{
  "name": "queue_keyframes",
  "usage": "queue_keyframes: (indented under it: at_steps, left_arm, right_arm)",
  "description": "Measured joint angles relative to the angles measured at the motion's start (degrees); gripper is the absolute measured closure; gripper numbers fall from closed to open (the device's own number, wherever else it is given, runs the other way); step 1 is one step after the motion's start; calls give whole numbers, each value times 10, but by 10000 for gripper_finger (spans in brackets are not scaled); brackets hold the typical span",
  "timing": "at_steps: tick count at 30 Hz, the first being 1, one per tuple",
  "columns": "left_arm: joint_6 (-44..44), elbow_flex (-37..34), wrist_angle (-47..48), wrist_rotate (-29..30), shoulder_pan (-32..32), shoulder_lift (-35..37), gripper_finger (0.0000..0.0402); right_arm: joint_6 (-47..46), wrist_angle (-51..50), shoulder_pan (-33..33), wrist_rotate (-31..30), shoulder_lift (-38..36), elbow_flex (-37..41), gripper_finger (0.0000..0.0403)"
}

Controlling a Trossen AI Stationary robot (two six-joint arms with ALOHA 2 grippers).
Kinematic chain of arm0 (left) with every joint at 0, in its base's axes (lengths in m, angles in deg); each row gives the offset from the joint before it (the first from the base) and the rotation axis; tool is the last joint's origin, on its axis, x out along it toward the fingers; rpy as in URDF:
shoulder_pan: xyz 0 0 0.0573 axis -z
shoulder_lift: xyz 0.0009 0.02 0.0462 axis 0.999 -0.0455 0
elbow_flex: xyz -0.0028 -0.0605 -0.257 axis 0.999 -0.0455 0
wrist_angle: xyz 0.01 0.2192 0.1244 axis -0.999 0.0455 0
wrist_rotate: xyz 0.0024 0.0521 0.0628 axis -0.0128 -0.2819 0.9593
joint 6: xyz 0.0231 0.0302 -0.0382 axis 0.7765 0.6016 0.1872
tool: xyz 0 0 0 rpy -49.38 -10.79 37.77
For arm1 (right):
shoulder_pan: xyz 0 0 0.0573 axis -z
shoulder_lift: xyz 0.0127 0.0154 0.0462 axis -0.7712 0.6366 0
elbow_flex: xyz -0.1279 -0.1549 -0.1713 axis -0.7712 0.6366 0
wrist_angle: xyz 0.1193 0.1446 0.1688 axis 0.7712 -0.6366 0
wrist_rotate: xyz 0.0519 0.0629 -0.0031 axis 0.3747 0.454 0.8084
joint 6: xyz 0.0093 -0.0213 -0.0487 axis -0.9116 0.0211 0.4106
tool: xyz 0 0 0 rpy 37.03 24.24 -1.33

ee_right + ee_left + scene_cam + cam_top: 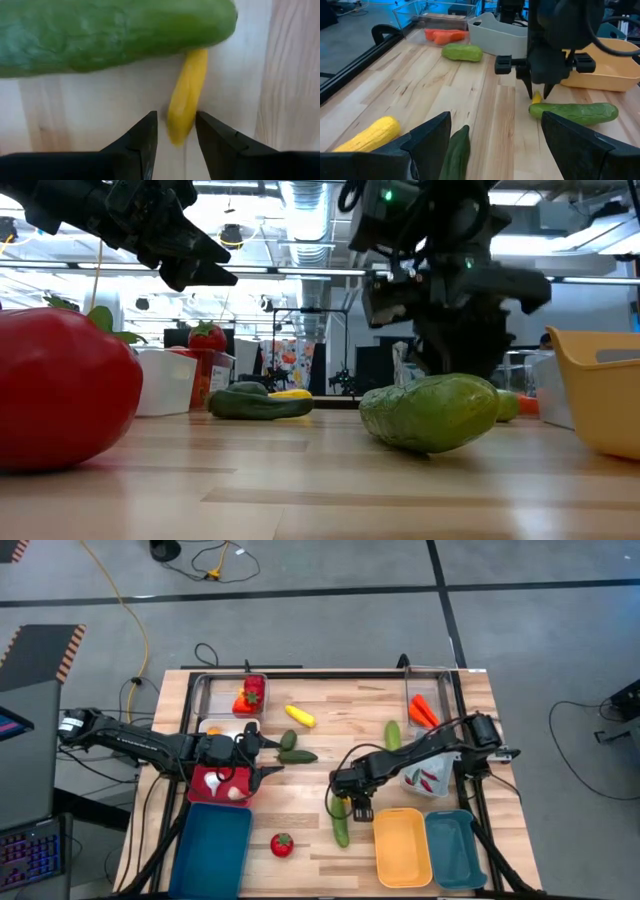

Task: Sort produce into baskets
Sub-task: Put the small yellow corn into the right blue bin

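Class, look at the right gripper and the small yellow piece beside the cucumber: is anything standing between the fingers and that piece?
Nothing visible does. The right gripper has a finger on each side of the small yellow piece, not yet shut on it. The cucumber lies across the piece's far end, beyond the fingers.

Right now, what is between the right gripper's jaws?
In the right wrist view, a small yellow chilli lies between the right gripper jaws, its far end tucked under a green cucumber.

Two dark jointed arms, black cables alongside, blocky black wrist housings, wedge-shaped black fingers (pixel 145 137)
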Motion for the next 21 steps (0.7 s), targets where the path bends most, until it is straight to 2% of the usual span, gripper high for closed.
queue_keyframes:
  at_steps: [6,10,16,21]
  left_arm:
    - [2,0,0,0,0,0,105]
    - [2,0,0,0,0,0,105]
    - [2,0,0,0,0,0,105]
    - [2,0,0,0,0,0,105]
  right_arm:
    - [-1,-1,0,1,27,-2,253]
    - [-1,1,1,1,18,-1,293]
    - [-15,-16,6,6,-29,3,352]
    - [-58,-104,12,47,-104,-24,357]
